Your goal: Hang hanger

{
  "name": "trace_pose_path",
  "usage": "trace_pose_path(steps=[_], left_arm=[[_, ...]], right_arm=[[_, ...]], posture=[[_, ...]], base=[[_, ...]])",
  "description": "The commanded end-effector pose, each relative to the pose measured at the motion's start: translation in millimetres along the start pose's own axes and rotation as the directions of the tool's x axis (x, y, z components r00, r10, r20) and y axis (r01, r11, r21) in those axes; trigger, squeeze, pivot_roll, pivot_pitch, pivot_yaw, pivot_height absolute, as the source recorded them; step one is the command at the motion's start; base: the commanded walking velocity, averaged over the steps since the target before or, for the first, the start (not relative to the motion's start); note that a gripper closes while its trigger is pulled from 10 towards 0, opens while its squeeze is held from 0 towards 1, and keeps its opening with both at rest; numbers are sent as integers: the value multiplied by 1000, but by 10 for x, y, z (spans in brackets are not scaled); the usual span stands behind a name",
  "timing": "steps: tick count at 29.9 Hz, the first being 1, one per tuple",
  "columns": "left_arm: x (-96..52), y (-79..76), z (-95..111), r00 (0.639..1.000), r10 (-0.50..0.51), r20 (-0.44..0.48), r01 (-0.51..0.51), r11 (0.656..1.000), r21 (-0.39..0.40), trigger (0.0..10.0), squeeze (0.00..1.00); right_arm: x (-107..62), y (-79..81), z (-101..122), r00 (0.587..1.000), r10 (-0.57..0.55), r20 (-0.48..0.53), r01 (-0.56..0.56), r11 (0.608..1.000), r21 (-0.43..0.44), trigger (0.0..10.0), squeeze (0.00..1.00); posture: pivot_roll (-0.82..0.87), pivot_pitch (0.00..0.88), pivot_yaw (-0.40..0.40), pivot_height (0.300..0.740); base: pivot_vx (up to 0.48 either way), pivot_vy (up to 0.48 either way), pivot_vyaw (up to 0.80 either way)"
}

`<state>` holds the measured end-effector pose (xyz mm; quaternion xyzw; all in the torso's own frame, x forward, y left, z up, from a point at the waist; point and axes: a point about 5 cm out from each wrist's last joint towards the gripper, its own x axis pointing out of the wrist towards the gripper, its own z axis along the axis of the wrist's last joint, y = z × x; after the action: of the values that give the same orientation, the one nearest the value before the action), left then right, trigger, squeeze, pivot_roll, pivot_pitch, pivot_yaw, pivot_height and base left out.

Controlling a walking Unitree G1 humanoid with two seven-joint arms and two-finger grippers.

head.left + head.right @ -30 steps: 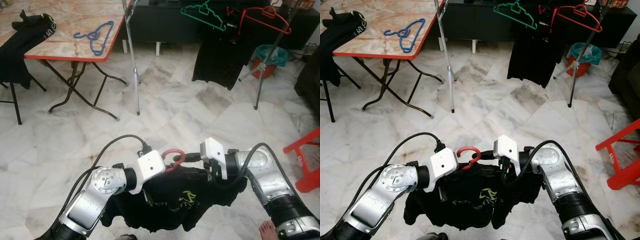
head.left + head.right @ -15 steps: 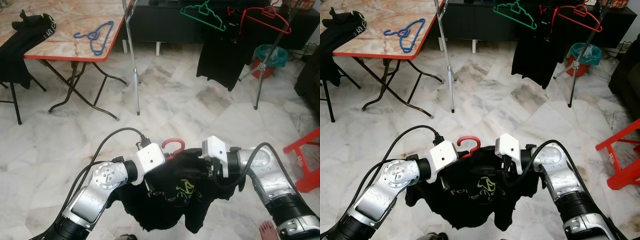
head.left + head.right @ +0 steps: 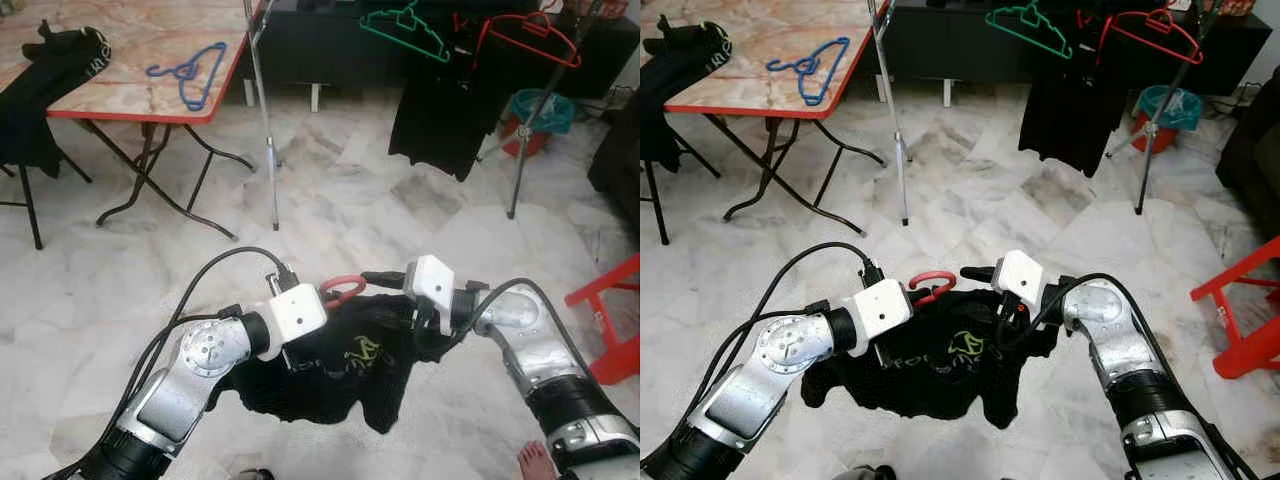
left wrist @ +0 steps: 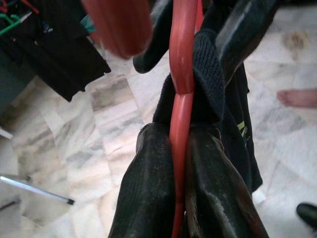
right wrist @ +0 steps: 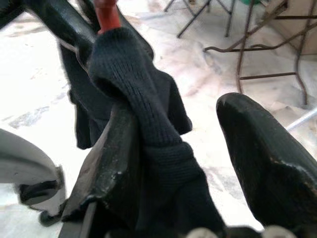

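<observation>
A red hanger [image 3: 343,290] carries a black shirt [image 3: 340,365] with a yellow-green print, held low over the marble floor between my two arms. My left gripper [image 4: 181,148] is shut on the hanger's red bar just below the hook, with shirt cloth bunched around it. My right gripper [image 5: 183,114] is at the shirt's collar on the other side of the hook. Its fingers [image 5: 262,158] stand apart, and the knitted collar [image 5: 143,124] lies against one of them. One right finger pokes out toward the hook [image 3: 932,285].
A clothes rack stands ahead with a green hanger [image 3: 405,25], a second red hanger [image 3: 530,35] and a hanging black shirt [image 3: 440,110]. Its pole [image 3: 265,120] is ahead left. A table [image 3: 130,95] holds a blue hanger [image 3: 190,70]. Red stool [image 3: 615,320] right; a person's bare foot [image 3: 540,462] near.
Both arms have pushed forward. The hanger has tipped flatter, its hook now lying toward the right gripper, and the shirt has spread out beneath it.
</observation>
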<state>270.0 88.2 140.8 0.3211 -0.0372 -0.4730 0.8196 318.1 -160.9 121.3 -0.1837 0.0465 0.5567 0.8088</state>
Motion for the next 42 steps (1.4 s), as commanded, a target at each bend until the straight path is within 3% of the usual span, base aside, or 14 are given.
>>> trace_pose_path(steps=[1,8,19,24,27,31,38,42], left_arm=[[31,-91,-36,998,-55,-13,55,998,20,10000,0],[72,-146,-72,997,-64,-30,66,997,45,10000,0],[94,-122,-68,999,-34,-28,36,995,91,10000,0],[85,-108,-92,999,-28,-31,30,997,67,10000,0],[40,-110,-159,998,-31,-47,33,998,48,10000,0],[-6,-99,-212,998,-30,-62,32,999,35,10000,0],[-83,-57,-257,997,-35,-74,36,999,22,10000,0],[-175,-9,-316,996,-39,-84,38,999,-22,10000,0]], right_arm=[[-29,-17,95,997,11,74,-11,1000,6,10000,0],[-50,80,128,985,129,111,-133,991,26,10000,0],[-50,66,72,991,107,75,-110,994,25,10000,0],[-48,40,34,996,74,58,-77,996,42,10000,0],[-98,117,-31,989,148,10,-148,988,50,10000,0],[-148,114,-121,991,122,-58,-120,992,33,10000,0],[-237,188,-210,975,188,-118,-182,982,59,10000,0],[-355,143,-298,964,164,-211,-156,986,54,10000,0]], posture=[[55,92,-45,740],[50,83,-46,740],[53,93,-50,740],[55,99,-50,740],[52,103,-48,740],[51,104,-46,740],[51,110,-41,740],[48,117,-36,740]], base=[[0,0,0],[0,0,0],[0,0,0],[0,0,0],[0,0,0],[0,0,0],[0,0,0],[0,0,0]])
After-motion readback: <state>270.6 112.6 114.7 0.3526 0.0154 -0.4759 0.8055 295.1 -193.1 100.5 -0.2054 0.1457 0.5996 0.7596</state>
